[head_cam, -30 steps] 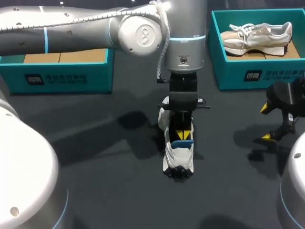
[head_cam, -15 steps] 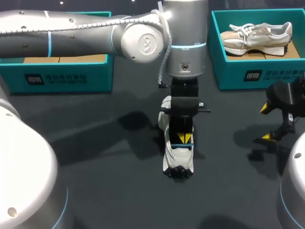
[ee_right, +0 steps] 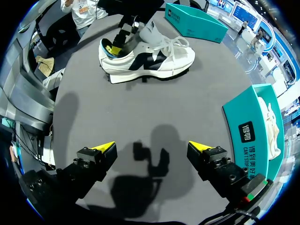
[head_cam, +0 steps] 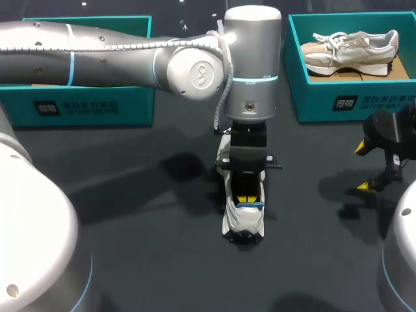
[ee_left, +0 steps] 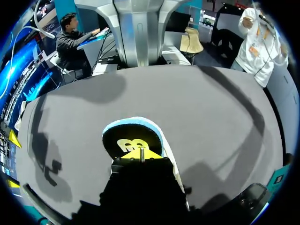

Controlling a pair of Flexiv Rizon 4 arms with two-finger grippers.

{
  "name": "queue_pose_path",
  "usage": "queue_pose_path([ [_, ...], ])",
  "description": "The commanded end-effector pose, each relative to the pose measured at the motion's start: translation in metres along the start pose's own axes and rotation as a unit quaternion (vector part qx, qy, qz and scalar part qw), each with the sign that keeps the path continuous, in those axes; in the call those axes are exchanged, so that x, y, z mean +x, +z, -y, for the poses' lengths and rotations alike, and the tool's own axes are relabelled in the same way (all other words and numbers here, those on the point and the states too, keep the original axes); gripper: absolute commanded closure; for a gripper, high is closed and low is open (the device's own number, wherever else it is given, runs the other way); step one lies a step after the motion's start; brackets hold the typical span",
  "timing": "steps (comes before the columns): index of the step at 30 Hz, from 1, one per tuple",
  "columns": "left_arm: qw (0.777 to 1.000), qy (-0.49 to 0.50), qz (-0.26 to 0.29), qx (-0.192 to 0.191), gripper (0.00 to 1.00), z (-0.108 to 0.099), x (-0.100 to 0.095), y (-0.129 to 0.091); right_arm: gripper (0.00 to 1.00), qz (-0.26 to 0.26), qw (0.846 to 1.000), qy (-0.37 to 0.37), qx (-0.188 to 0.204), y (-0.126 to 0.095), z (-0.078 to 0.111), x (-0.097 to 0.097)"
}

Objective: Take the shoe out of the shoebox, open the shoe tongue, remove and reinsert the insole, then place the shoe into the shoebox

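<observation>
Yellow-tipped, the left gripper (head_cam: pixel 247 199) sits shut and empty against the blue insole (head_cam: pixel 251 205) inside the shoe (head_cam: pixel 242 221) at mid-table, so it should press that heel end down flat before pulling out, while the right gripper (head_cam: pixel 361 168) hangs wide open, empty.

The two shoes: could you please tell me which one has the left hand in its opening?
The white-and-black shoe standing on the table, with the left hand in its opening; the beige shoe lies apart in the right shoebox.
</observation>
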State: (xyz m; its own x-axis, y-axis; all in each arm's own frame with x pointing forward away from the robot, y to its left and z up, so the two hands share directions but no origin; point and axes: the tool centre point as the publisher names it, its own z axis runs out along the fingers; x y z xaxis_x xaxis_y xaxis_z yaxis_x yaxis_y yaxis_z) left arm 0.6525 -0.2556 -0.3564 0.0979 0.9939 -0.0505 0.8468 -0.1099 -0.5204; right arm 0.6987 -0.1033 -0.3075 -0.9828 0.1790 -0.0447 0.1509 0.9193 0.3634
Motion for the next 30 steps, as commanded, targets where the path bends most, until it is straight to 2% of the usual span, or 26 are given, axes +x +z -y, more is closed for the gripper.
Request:
queue_pose_path([
  [1,1.0,-0.002,-0.001,0.006,1.0,-0.012,-0.006,0.018,0.0,0.002,1.0,0.001,0.002,-0.001,0.0,0.002],
  [8,1.0,0.013,0.009,-0.025,1.0,-0.023,0.001,0.029,0.0,0.002,1.0,0.001,0.002,-0.001,0.0,0.002],
  [14,0.996,0.0,-0.019,-0.09,1.0,-0.037,0.013,0.039,0.0,0.002,1.0,0.001,0.002,-0.001,0.0,0.002],
  [16,0.991,-0.015,-0.029,-0.126,1.0,-0.047,0.018,0.037,0.0,0.002,1.0,0.001,0.002,-0.001,0.0,0.002],
  [21,0.984,-0.046,-0.032,-0.168,1.0,-0.068,0.029,0.023,0.0,0.002,1.0,0.001,0.002,-0.001,0.0,0.002],
  [25,0.973,-0.07,-0.039,-0.217,1.0,-0.082,0.035,0.01,0.0,0.002,1.0,0.001,0.002,-0.001,0.0,0.002],
  [28,0.975,-0.067,-0.024,-0.209,1.0,-0.077,0.036,-0.003,0.0,0.002,1.0,0.001,0.002,-0.001,0.0,0.002],
  [30,0.982,-0.058,0.0,-0.18,1.0,-0.063,0.033,-0.015,0.0,0.002,1.0,0.001,0.002,-0.001,0.0,0.002],
])
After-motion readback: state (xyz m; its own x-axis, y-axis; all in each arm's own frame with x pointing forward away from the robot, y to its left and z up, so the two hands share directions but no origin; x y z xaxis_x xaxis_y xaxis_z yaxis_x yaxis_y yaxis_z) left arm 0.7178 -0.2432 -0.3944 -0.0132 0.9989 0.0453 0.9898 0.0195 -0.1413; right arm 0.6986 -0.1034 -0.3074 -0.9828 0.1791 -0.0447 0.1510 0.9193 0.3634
